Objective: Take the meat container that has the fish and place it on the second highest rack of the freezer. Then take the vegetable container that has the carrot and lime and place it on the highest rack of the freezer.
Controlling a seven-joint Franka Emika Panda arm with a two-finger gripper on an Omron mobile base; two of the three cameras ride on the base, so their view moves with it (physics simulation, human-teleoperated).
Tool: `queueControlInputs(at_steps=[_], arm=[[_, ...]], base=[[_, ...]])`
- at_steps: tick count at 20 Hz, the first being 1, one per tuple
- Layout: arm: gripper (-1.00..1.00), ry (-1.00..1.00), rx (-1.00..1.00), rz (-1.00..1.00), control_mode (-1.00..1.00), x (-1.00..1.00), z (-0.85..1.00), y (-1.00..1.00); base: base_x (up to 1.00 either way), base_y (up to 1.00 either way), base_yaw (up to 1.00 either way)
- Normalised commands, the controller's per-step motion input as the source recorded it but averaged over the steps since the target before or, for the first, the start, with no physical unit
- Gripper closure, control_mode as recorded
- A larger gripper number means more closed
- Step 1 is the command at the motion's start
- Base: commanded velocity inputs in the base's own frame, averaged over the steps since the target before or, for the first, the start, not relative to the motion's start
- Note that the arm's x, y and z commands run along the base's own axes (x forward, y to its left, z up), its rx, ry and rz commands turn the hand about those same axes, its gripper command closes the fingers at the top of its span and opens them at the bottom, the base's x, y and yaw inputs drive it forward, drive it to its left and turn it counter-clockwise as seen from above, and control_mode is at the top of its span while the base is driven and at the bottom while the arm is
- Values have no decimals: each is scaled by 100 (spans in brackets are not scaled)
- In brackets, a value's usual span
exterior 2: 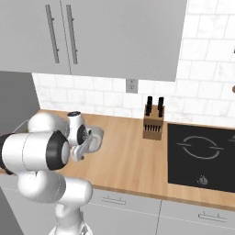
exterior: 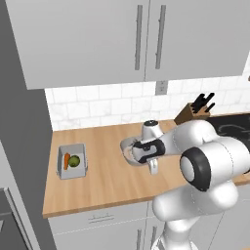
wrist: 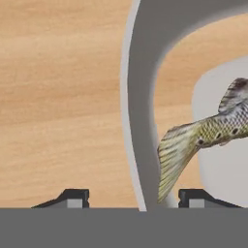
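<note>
Jaws straddling container rim, fish inside

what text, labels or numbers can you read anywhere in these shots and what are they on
None: no readable words, brands or numbers.
The cooktop bears only unlettered ring marks and a small round symbol.
The knife block, wall outlet, carrot and lime container and fish carry no lettering.

A warm matt wood grain is shown on the bench. The fish is scaled, its container wall smooth matt grey.
</note>
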Motion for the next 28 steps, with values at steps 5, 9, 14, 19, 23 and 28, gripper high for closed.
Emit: queueControlInputs(at_steps=[5,9,14,19,23,28], arm=[[100,0,0,2,-100,1,-20,0],[100,-3,0,-1,-100,11,0,0],[100,-24,4,0,-100,-13,56,-5],[100,-15,7,0,-100,-43,99,-7],[100,-5,7,0,-100,-46,91,-8],[100,-7,2,2,-100,-60,100,0]], base=[[0,0,0],[0,0,0],[0,0,0],[0,0,0],[0,0,0],[0,0,0]])
